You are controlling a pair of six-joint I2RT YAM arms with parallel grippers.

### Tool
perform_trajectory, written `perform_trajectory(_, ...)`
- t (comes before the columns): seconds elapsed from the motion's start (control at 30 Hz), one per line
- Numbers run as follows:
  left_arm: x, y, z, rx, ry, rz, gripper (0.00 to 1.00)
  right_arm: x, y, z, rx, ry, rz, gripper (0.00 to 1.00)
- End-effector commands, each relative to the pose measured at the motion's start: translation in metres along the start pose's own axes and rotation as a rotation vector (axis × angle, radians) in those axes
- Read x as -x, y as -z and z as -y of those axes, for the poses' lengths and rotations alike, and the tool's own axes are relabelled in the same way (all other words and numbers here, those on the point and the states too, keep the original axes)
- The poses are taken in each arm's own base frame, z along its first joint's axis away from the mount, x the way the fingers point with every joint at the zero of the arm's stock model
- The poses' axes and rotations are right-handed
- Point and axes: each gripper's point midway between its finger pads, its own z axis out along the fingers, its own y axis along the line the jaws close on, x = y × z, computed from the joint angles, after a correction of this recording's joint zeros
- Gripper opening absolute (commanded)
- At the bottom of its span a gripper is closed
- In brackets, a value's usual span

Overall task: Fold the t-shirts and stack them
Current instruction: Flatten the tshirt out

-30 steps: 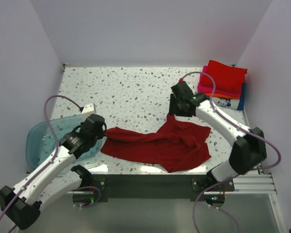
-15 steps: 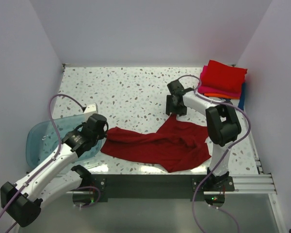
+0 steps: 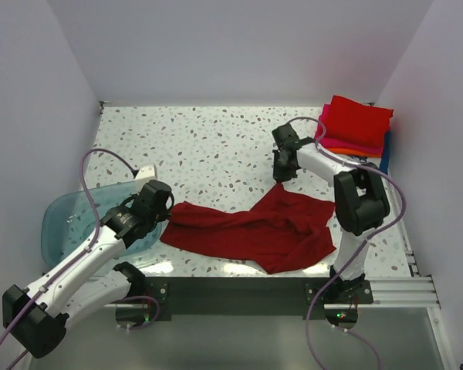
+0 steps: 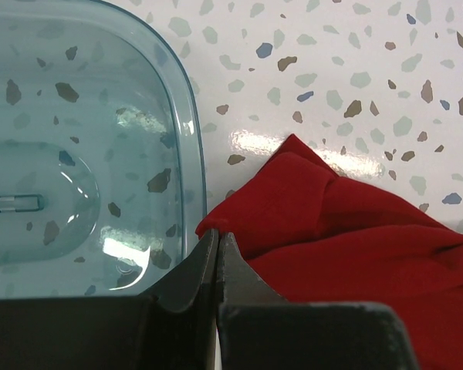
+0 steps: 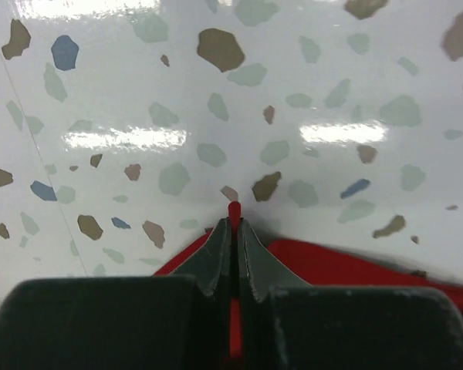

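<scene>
A plain dark red t-shirt (image 3: 255, 227) lies crumpled and spread near the table's front edge. My left gripper (image 3: 163, 218) is shut at its left end; in the left wrist view the closed jaws (image 4: 217, 236) pinch the edge of the red cloth (image 4: 347, 231). My right gripper (image 3: 280, 177) is shut on the shirt's far corner, and a bit of red cloth (image 5: 234, 210) pokes out between the fingertips (image 5: 233, 225). Folded t-shirts (image 3: 359, 123) are stacked at the back right, bright red on top, magenta and orange below.
A translucent blue plastic tub (image 3: 65, 223) sits at the front left, its rim (image 4: 191, 154) right beside my left gripper. White walls enclose the speckled table (image 3: 201, 146) on three sides. The right arm's elbow (image 3: 360, 200) stands over the shirt's right side.
The right gripper has closed on the shirt's far corner after standing open there. The right arm's elbow swung up and inward. The left gripper stayed shut at the shirt's left end.
</scene>
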Motion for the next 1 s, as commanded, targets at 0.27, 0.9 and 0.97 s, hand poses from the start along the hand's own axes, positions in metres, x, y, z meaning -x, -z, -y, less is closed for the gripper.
perform_trajectory(0.27,0.103,0.048,0.013,-0.009,0.042,0.233,0.00,0.080,0.219,0.069,0.076,-0.106,0.429,0.00)
perform_trajectory(0.9,0.282,0.265,-0.005,-0.322,0.203,0.763,0.00,0.065,0.562,0.128,0.086,-0.188,1.185,0.00)
perform_trajectory(0.97,0.289,0.295,0.000,-0.428,0.168,0.799,0.00,0.050,0.591,0.134,0.095,-0.192,1.274,0.00)
